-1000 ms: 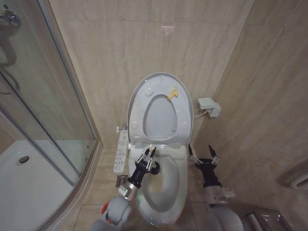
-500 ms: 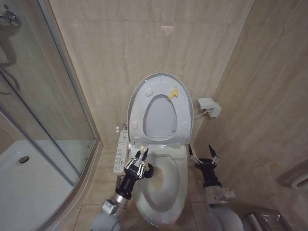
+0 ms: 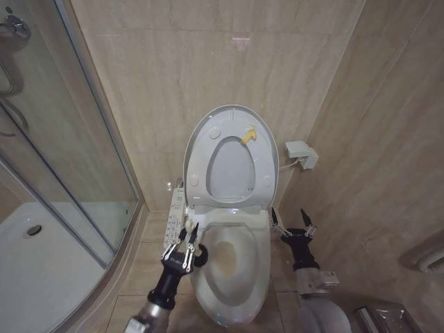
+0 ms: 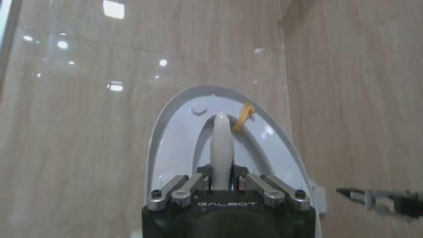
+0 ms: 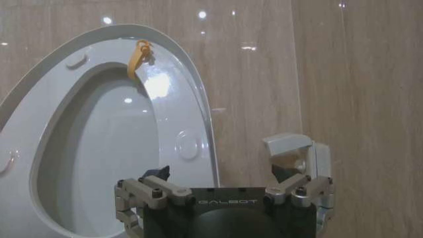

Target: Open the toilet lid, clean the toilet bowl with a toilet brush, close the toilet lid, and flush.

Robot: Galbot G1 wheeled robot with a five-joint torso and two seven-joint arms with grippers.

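The toilet lid (image 3: pixel 231 170) stands upright against the wall, with the seat ring and its yellow tag (image 3: pixel 247 134) raised in front of it. Below them the toilet bowl (image 3: pixel 261 263) lies open. My left gripper (image 3: pixel 187 234) hangs beside the bowl's left rim, shut on the toilet brush; its white handle tip (image 3: pixel 188 223) pokes up between the fingers. In the left wrist view the handle (image 4: pixel 221 144) rises straight out of the shut gripper (image 4: pixel 221 179). The dark brush head shows just right of the gripper. My right gripper (image 3: pixel 291 220) waits open, to the right of the bowl.
A long white button panel (image 3: pixel 173 220) runs along the bowl's left side, close to my left gripper. The glass shower enclosure (image 3: pixel 69 159) and its tray (image 3: pixel 41 270) are on the left. A small white wall box (image 3: pixel 300 154) sits to the right of the lid. Tiled walls close in behind and on the right.
My left gripper has carried the brush out from over the bowl, leftward and back toward me, to beside the left rim. The right arm has stayed still.
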